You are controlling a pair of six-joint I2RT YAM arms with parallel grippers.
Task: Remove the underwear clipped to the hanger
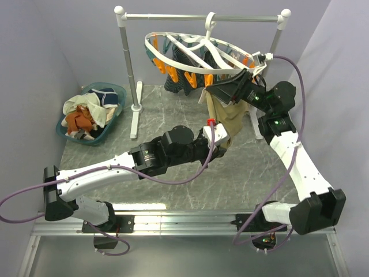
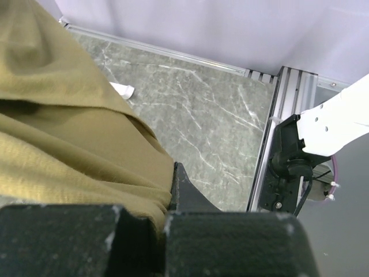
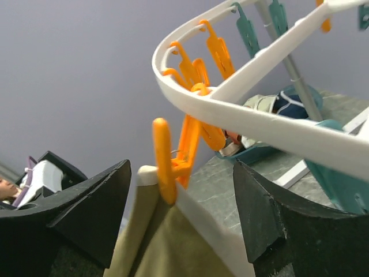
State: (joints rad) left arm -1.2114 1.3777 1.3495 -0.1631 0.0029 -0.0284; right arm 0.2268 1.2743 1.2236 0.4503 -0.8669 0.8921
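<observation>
Left gripper (image 2: pixel 167 199) is clamped tight on the tan underwear (image 2: pixel 69 133), low down, likely to pull it taut. Right gripper (image 3: pixel 180 168) gapes wide and empty, straddling the orange clothespin (image 3: pixel 164 161) that pins the cloth to the hanger (image 3: pixel 259 118), probably to pinch it open.

The right gripper (image 3: pixel 181 170) stands wide open. Between its fingers an orange clothespin (image 3: pixel 164 153) pinches the top edge of the tan-brown underwear (image 3: pixel 173 251), which hangs down between them. The white hanger (image 3: pixel 242 112) arcs just above the fingertips.

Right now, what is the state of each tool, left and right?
Left tool: closed, holding the tan-brown cloth brief.
Right tool: open, at an orange plastic clothespin, holding nothing.
</observation>
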